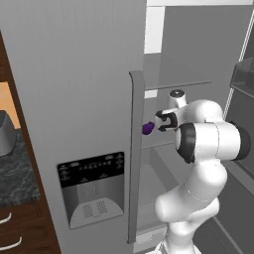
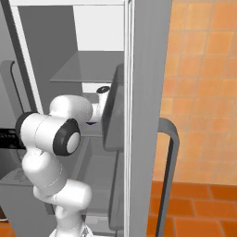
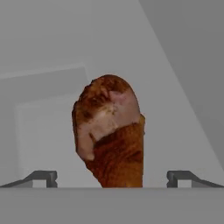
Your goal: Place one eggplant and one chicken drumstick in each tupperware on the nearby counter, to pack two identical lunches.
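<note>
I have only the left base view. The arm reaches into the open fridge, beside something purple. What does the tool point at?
Observer: The hand view shows a brown chicken drumstick straight ahead of the tool.
Operator: Is the tool closed on it?
Observer: No. Both fingertips stand wide of the drumstick, with a grey gap on each side.
Operator: What is to the right of the fridge?
Observer: An orange tiled wall, seen in the right base view.
</note>
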You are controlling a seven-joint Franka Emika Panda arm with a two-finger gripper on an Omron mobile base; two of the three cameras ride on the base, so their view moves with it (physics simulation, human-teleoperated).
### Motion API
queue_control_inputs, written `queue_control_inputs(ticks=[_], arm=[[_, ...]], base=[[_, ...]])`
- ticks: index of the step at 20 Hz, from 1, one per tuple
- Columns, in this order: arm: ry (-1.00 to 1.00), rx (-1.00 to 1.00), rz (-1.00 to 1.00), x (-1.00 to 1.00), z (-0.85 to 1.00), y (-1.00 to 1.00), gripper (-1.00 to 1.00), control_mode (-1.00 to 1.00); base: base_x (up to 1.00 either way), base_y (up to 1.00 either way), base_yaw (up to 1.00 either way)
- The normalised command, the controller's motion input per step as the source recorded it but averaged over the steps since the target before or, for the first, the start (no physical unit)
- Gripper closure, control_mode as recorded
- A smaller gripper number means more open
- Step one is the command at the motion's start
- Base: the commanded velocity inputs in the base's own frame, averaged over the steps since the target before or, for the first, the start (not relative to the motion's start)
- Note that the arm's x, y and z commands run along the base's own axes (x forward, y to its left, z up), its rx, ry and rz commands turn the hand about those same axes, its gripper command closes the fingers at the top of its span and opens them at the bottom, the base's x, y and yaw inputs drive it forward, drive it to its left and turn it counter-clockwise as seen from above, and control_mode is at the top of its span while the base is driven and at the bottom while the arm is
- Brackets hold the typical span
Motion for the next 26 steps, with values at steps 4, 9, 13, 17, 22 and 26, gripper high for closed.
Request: queue_control_inputs(ticks=[4,9,13,17,22,26], arm=[[0.02,0.0,0.0,0.11,-0.37,0.0,1.0,-1.0],[0.08,0.0,0.0,0.08,-0.41,0.0,1.0,-1.0],[0.07,0.0,0.0,-0.56,-0.24,0.13,1.0,-1.0],[0.0,0.0,0.0,-1.0,0.0,0.41,1.0,-1.0],[-0.05,0.0,0.02,-1.0,0.02,0.34,1.0,-1.0],[-0.19,0.0,0.03,-1.0,0.36,0.02,1.0,-1.0]], base=[[0.0,0.0,0.0],[0.0,0.0,0.0],[0.0,0.0,0.0],[0.0,0.0,0.0],[0.0,0.0,0.0],[0.0,0.0,0.0]])
